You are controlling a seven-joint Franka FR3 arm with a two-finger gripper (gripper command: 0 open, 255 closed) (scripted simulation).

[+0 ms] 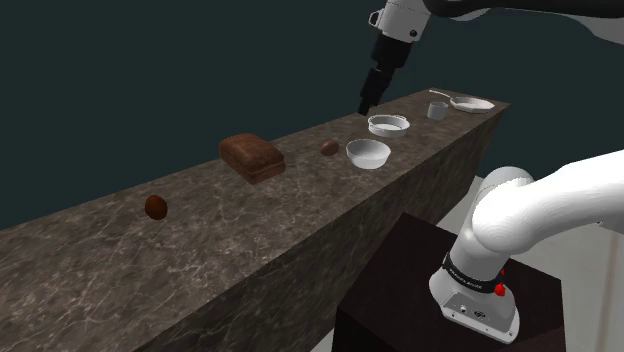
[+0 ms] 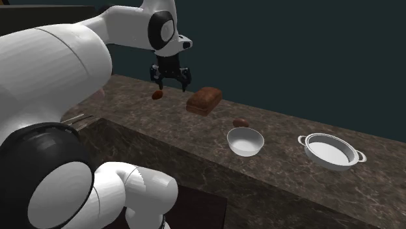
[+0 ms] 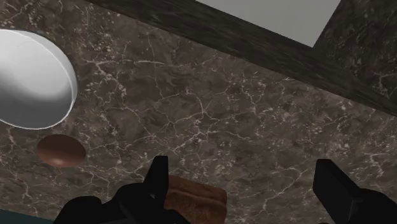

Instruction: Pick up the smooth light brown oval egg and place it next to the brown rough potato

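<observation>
Surface: a long dark veined stone surface [image 1: 300,215] carries everything in one loose row.
Arm: the white arm [image 1: 540,215] rises from its stand and reaches over the surface, with the hand held high.
Loaf: a brown loaf [image 1: 252,157] lies between the two small brown things.
Bowl: a white bowl [image 1: 368,153] stands just beside the egg, on the side away from the loaf.
End effector: the end effector [image 3: 242,175] is open, its fingers wide apart and holding nothing. It hangs well above the surface, and the egg lies off to one side of it, not between the fingers.
Potato: judged to be the darker, rounder lump [image 1: 156,207], well apart, past the loaf toward the shoulder view's left.
Egg: judged to be the smooth, paler oval [image 3: 60,151], resting untouched on the surface between loaf and bowl.
Risk, wrong pick: the two brown things look alike, so the potato could be taken for the egg.
Risk, descent: the bowl's rim is close, and a wide finger could strike it.
Risk, grasp: the egg is smooth and rounded, so an off-centre squeeze could shoot it out and send it rolling.
Risk, carry: the loaf sits on the path, and a low pass would clip it.
Risk, release: if let go from a height, the egg may roll away from the potato.
</observation>
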